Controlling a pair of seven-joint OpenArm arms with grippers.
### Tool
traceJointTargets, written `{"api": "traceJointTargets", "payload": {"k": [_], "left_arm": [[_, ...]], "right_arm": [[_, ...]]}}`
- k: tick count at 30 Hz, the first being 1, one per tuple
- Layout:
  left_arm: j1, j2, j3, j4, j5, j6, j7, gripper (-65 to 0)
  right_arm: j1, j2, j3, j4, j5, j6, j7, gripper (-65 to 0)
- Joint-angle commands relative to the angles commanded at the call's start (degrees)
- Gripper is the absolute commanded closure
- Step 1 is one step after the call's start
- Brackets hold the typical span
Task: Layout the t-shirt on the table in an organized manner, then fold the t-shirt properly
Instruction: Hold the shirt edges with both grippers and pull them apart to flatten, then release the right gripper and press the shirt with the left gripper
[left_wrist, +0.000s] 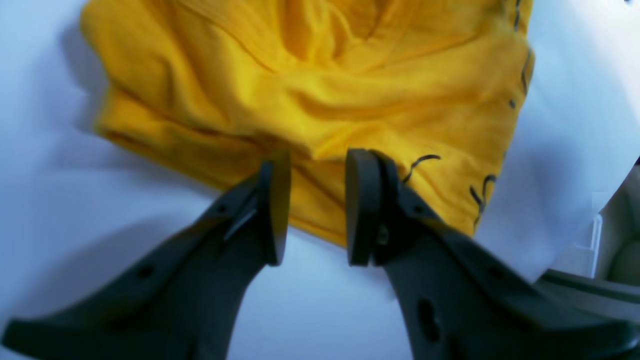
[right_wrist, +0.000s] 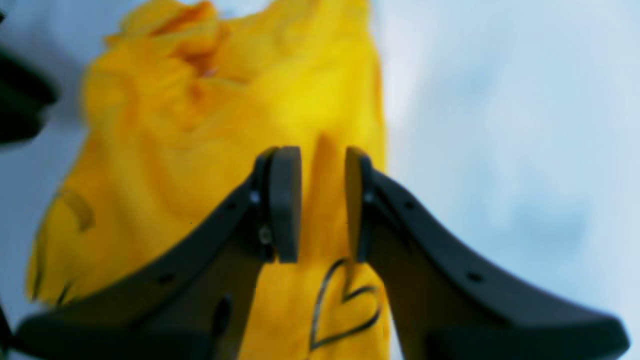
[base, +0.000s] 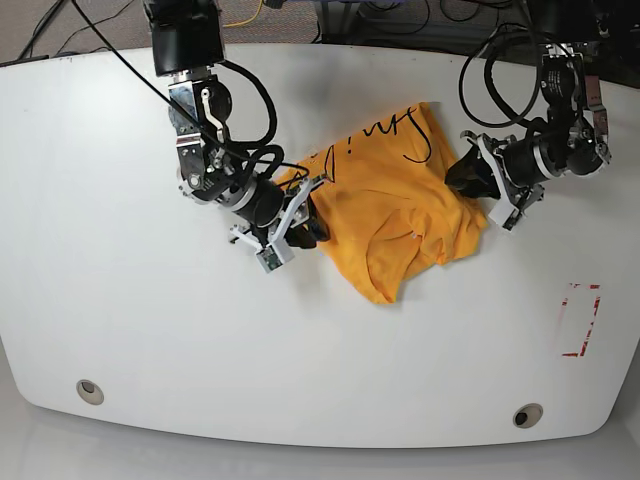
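Desk (base: 300, 370) has two holes (base: 527, 415) down low; one shirt (base: 385, 185) up top, tip pointing down, long axis unclear. Left claw (left_wrist: 318, 207), right claw (right_wrist: 323, 205): both apart.

Base view: looking down on glossy white tabletop (base: 200, 350) from above; both wrist views: facing crumpled orange-yellow cloth t-shirt (base: 385, 195) closely, sharing it.

so the t-shirt (base: 390, 200) is soft-looking, wrinkly matt cloth, and the counter (base: 220, 340) under it is smooth with a slight sheen. grommet at 7 o'clock (base: 90, 391) looks like shiny metal tbh
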Motion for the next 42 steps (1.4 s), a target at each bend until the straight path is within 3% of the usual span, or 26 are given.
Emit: {"api": "traceJointTargets", "payload": {"k": [6, 9, 17, 23, 33, 37, 42], "left_arm": [[-0.26, 2.46, 0.53, -5.36, 9.76, 0.0, -3.69, -17.5], [-2.9, 2.37, 3.34, -9.23, 11.25, 0.0, -7.21, -17.6], [-10.64, 2.37, 10.11, -18.46, 11.34, 0.0, -8.09, -17.4], [-13.63, 3.43, 13.27, -19.08, 11.34, 0.0, -8.09, -17.2], [-13.63, 3.08, 13.01, -18.02, 10.99, 0.0, -7.82, -17.2], [-11.78, 0.26, 12.75, -10.9, 10.9, 0.0, -6.33, -17.2], [-9.58, -0.09, 9.76, 0.0, 10.99, 0.0, -5.71, -17.2]], "right_arm": [[0.97, -0.26, 0.09, -10.2, -5.36, 3.08, 6.42, -14.6], [-0.7, -0.18, 0.18, -11.6, -6.51, 3.69, 8.62, -14.6], [-8.53, 2.64, 0.26, -6.68, -6.42, 3.43, 10.11, -14.4], [-14.51, 4.04, 1.85, -1.05, -6.51, 3.34, 9.85, -14.4], [-18.2, 4.04, 7.56, 5.01, -6.86, 3.34, 8.0, -14.4], [-18.29, 4.04, 8.88, 10.9, -6.86, 3.52, 4.13, -14.4], [-18.29, 4.04, 10.46, 19.08, -6.86, 3.52, -0.88, -14.4]]}}
